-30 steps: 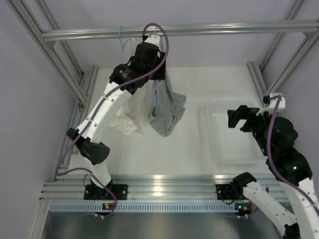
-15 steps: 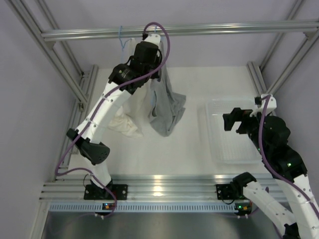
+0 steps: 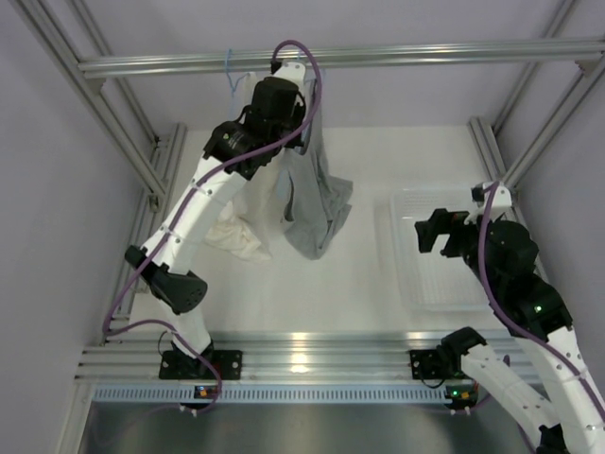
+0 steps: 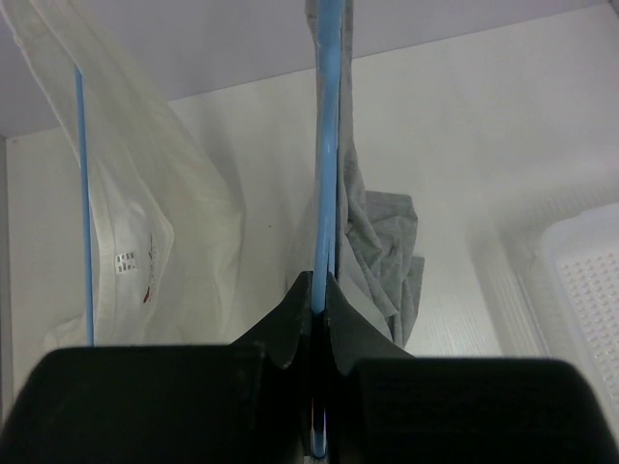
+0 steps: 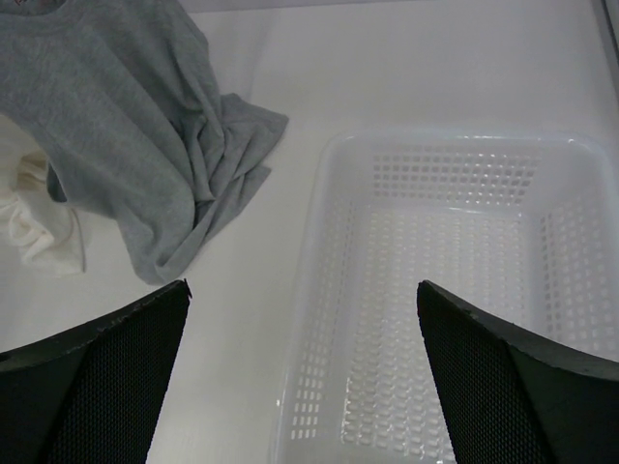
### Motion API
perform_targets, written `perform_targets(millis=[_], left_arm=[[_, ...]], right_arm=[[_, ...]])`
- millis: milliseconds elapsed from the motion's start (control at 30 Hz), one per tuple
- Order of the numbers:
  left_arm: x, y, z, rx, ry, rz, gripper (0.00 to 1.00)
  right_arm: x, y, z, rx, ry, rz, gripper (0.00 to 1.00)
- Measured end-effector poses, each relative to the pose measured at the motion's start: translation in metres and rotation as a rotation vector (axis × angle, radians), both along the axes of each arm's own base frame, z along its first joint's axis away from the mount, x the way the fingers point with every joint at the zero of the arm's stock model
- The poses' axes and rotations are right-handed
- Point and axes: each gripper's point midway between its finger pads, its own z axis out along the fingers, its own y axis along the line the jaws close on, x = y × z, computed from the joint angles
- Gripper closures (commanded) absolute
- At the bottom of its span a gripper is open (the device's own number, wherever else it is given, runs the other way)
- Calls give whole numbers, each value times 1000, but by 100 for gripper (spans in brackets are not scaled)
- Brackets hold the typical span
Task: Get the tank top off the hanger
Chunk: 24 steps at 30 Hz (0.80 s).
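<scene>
The grey tank top (image 3: 317, 203) hangs from the light-blue hanger (image 4: 327, 145), its lower end crumpled on the table; the right wrist view shows the tank top (image 5: 126, 126) at upper left. My left gripper (image 4: 322, 282) is up by the top rail, shut on the hanger's thin blue wire, which runs straight between the two black fingertips. In the top view the left gripper (image 3: 295, 112) sits against the garment's upper part. My right gripper (image 3: 440, 233) hovers open over the left side of the basket, with nothing between its fingers (image 5: 106, 377).
A white garment (image 4: 145, 222) on a second blue hanger (image 4: 81, 193) hangs just left of the grey one. A white perforated basket (image 3: 414, 284) stands at the right. An aluminium rail (image 3: 425, 55) crosses the back, with frame posts at both sides.
My left gripper has closed onto the blue hanger wire. The right arm has swung left and a little nearer, its gripper still open.
</scene>
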Motion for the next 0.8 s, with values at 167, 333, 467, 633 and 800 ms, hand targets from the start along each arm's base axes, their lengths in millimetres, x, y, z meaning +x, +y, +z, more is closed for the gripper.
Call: perform_targets(millis=[167,333,467,633,800], left_arm=[[-7,0,11,-26,-16,-22,100],[-27,5,38,-93,-58,-53,100],[-46,13,48,-137,-68,-74,100],[-78,20,27,-171,-8,-121,100],[-124,29,-13,-179,95,-213,100]], right_arm=[[2,13,-17,23,20,54,1],[7,23,-20,54,13,89,1],[12,30,-17,70,7,109,1],[19,42,-12,93,-8,151,1],[27,76,0,147,-43,310,3]])
